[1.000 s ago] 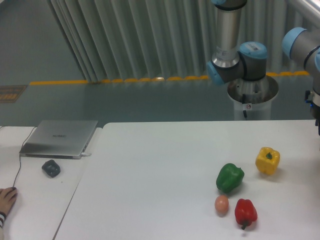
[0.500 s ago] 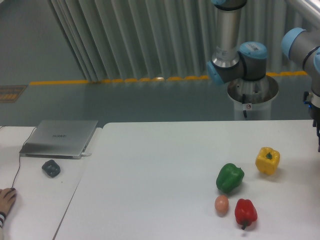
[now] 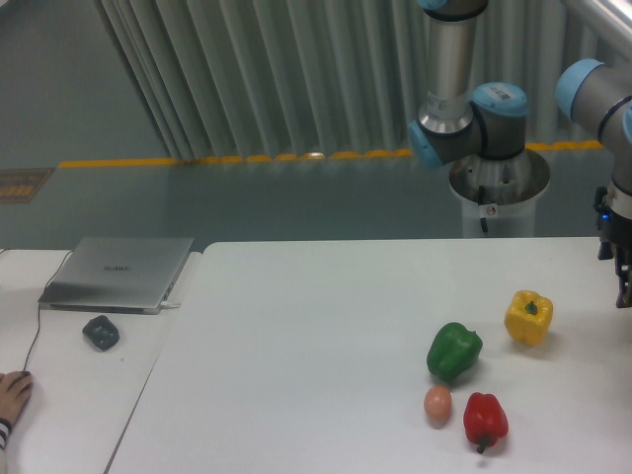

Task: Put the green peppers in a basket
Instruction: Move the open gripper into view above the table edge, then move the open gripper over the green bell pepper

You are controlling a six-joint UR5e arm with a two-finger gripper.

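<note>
Green pepper point(image 3: 454, 351) on my white table point(image 3: 296, 336), right of middle, my claw point(image 3: 622, 286) off at the right edge.

White tabletop runs broad and bare to the left of the produce; the green pepper sits well in from every table edge, with the yellow pepper point(image 3: 528, 317) near on its upper right, a small egg point(image 3: 437, 403) just below it and the red pepper point(image 3: 485, 420) beside the egg, close to the bottom of the frame. None of them touch the green pepper. My claw hangs above the table's right side, apart from all the produce, and the frame cuts it off, so I cannot tell whether its fingers are spread or closed. A closed laptop point(image 3: 118, 274) and a dark mouse point(image 3: 101, 332) lie on the neighbouring surface at left, where a person's hand point(image 3: 14, 393) is half out of view.
</note>
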